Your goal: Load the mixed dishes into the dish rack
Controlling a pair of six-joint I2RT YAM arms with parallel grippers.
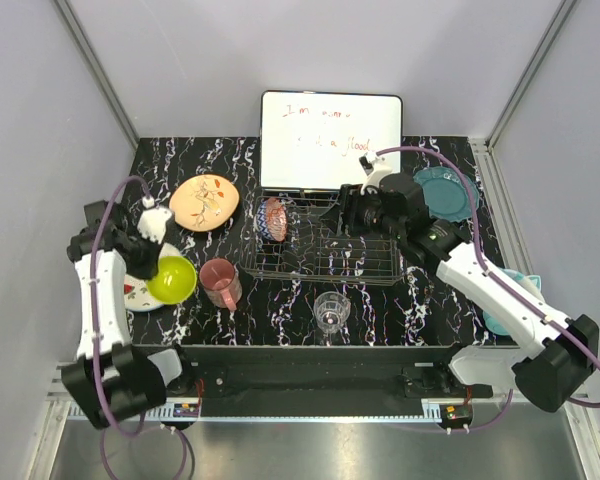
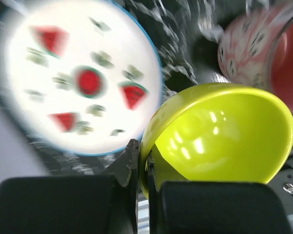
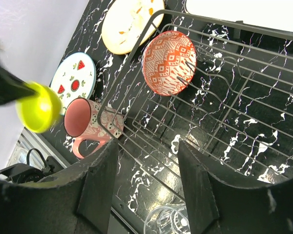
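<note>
- Lime-green bowl [image 2: 219, 141], glazed and stiff, is hanging from the left gripper [image 2: 140, 158] near the bench's left edge. The gripper is pinching the rim narrowly, one finger inside the wall and one outside. The bowl is probably light but slick, so a deeper bite on the rim would likely be steadier than a tip pinch.
- White plate with red slices [image 2: 78, 78] is lying flat on the bench just under and to the left of the bowl. Thin and breakable, it is offering only its edge for a grasp.
- Peach plate [image 1: 204, 202] is lying flat toward the far-left corner, well apart from both grippers.
- Pink mug [image 1: 220, 282] is sitting just right of the bowl, near the front edge. Its handle or wall looks like the best hold.
- Red patterned bowl [image 3: 168, 62] is standing on edge in the left end of the dish rack [image 1: 370, 262], which is occupying mid-bench.
- Clear glass [image 1: 331, 310] is standing at the front edge before the rack. It is fragile and slippery.
- Right gripper [image 3: 147, 146] is hovering over the rack's far side, spread wide and carrying nothing.
- Teal plate [image 1: 445, 192] is resting toward the far-right corner, behind that arm.
</note>
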